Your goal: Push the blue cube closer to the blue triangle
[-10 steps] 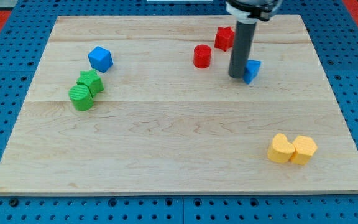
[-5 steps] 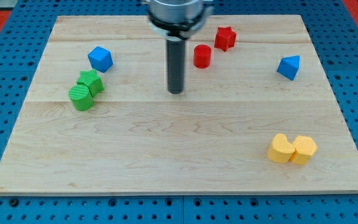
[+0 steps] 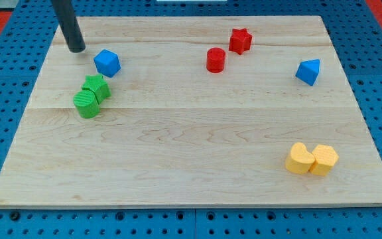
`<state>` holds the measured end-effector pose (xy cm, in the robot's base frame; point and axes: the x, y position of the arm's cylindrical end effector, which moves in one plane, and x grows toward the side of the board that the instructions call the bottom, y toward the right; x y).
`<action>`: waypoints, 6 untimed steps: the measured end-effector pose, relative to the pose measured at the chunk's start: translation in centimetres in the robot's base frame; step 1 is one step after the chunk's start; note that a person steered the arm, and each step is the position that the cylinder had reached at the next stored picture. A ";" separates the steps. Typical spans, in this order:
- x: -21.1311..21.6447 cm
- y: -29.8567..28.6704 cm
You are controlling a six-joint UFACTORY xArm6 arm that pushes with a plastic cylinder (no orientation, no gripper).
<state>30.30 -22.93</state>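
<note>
Our tip (image 3: pixel 76 48) swung from board middle to far left; blocks unmoved. No jaws here, just bare rod. Blue cube (image 3: pixel 107 63) just right of tip, apart; blue triangle (image 3: pixel 308 71) far right. Cube likely light, hard, slides and twists easily: push its left face centrally.

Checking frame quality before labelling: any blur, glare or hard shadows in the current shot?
Camera view: sharp overall, lighting even and diffuse, no glare on the wooden board. Blocks such as the blue cube and blue triangle cast only faint soft shadows. My tip is crisp, no motion smear; the rod's top is cropped.
</note>
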 end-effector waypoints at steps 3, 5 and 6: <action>3.4 8.6; 3.5 11.4; 2.9 13.3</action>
<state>33.20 -9.60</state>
